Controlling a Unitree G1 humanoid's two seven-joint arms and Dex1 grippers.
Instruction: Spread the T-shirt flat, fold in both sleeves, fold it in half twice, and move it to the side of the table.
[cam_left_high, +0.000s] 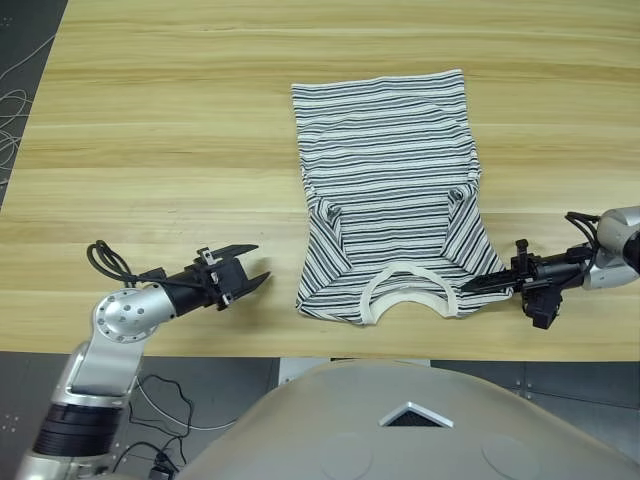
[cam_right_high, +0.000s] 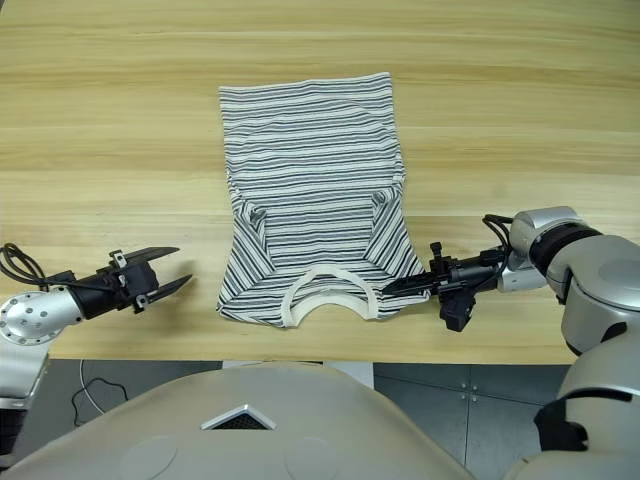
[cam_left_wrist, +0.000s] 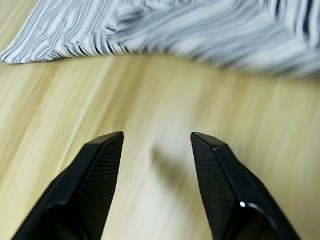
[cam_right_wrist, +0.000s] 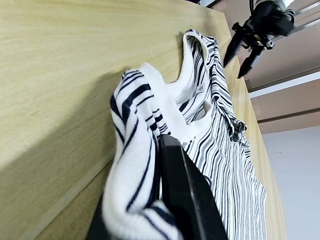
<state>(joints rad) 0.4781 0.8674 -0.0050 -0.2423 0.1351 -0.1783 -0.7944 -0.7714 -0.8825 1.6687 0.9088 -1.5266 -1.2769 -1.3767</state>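
One black-and-white striped T-shirt (cam_left_high: 390, 190) lies on the pale wooden table (cam_left_high: 150, 120), its cream ribbed collar (cam_left_high: 408, 270) at the near edge. Both of its two sleeves (cam_left_high: 462, 200) are already tucked in over the chest. The right gripper (cam_left_high: 478, 284) is pinched tight on the shoulder corner just beside the collar, the cloth bunching around its fingers, probably to lift that end for the first half-fold. The left gripper (cam_left_high: 260, 262) hangs low over bare wood with its two fingers spread. The opposite shoulder corner lies just ahead of its tips, untouched, so I'd guess it is lining up a matching grab.
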